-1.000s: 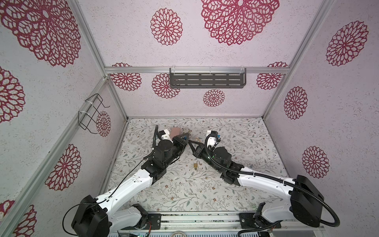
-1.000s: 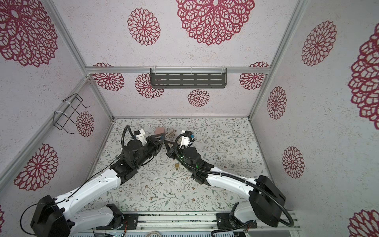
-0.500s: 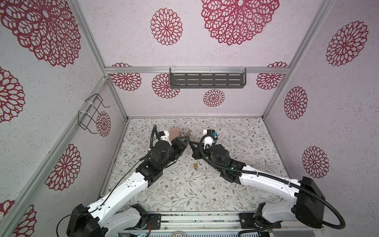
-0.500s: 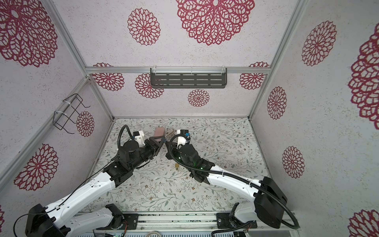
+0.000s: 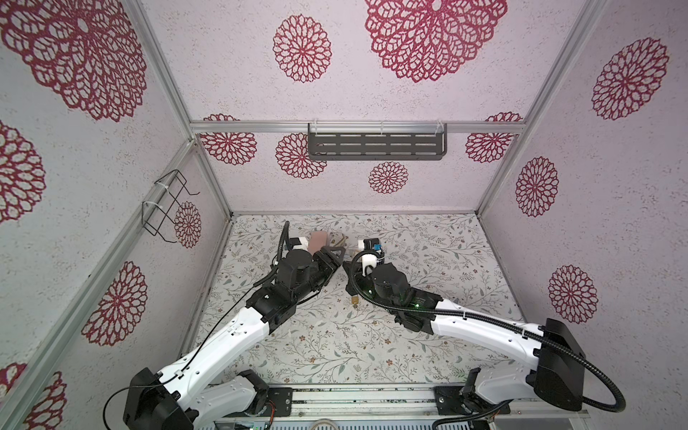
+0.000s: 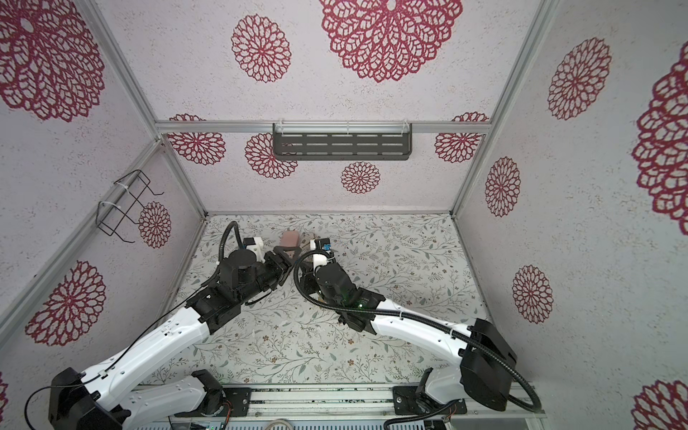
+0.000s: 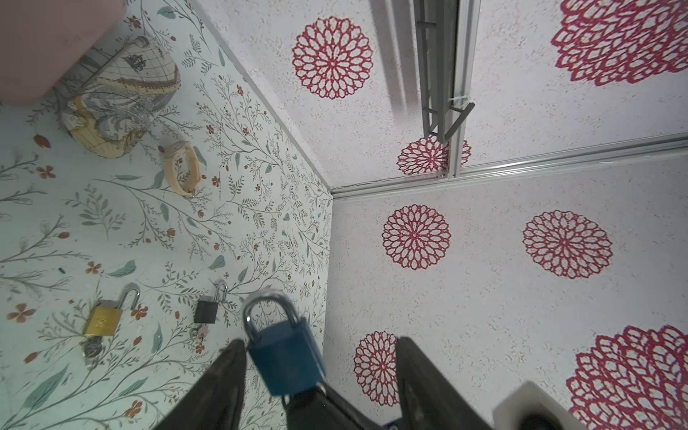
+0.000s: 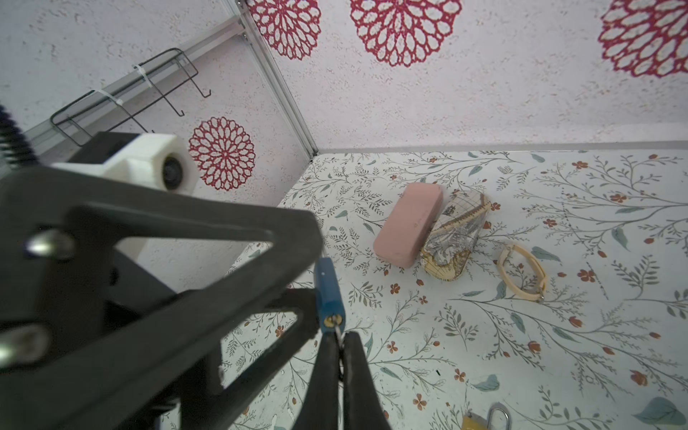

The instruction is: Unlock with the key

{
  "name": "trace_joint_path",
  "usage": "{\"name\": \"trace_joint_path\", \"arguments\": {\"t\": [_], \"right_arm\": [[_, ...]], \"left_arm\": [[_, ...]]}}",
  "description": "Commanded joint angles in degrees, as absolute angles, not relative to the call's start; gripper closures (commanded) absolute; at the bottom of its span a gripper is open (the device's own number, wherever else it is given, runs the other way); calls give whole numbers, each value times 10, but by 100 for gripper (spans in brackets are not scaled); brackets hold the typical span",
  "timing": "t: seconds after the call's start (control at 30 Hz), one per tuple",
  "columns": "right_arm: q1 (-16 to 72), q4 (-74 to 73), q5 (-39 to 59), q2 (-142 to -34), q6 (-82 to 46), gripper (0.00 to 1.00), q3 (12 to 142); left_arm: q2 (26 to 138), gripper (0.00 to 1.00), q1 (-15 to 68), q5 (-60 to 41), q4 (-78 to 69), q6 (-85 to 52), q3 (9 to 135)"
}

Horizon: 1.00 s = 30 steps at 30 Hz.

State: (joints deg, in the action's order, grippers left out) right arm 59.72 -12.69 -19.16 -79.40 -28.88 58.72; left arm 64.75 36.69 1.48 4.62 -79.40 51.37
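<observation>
Left pincer [image 7: 320, 342] has opened off blue padlock [image 7: 286, 359]; right pincer [image 8: 339, 338] grips key [image 8: 337, 330].

Closed blue padlock [image 7: 284, 357] aloft, key [image 8: 337, 332] inserted

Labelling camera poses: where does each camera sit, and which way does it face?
Both top views: high above the arm bases, facing down toward the back wall; both arms show.
Left wrist: on the left arm, facing past the open left claw to the blue padlock and floor.
Right wrist: on the right arm, facing along the right claw, shut on the key.
Shared: both wrist views show the blue padlock and pink case.
</observation>
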Motion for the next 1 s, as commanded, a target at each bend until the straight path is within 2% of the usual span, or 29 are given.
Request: {"name": "trace_joint_path", "arguments": {"t": [0.0, 0.13, 0.43, 0.6, 0.67, 0.8, 0.97], "right_arm": [[600, -136, -221, -790, -255, 100, 608], [603, -137, -214, -791, -263, 100, 609], [605, -134, -221, -796, -259, 100, 610], [605, -140, -220, -799, -257, 100, 611], [605, -135, -221, -801, -255, 100, 614], [605, -138, -222, -801, -253, 100, 612], [605, -141, -221, -802, -250, 100, 614]], "left_arm": [[660, 36, 361, 12, 46, -817, 525], [670, 41, 360, 21, 30, -833, 524], [672, 59, 361, 32, 11, -854, 512], [680, 61, 360, 29, 2, -865, 508], [681, 68, 360, 29, -5, -867, 505], [687, 69, 360, 26, -11, -867, 507], [691, 83, 360, 25, -14, -858, 508]]}}
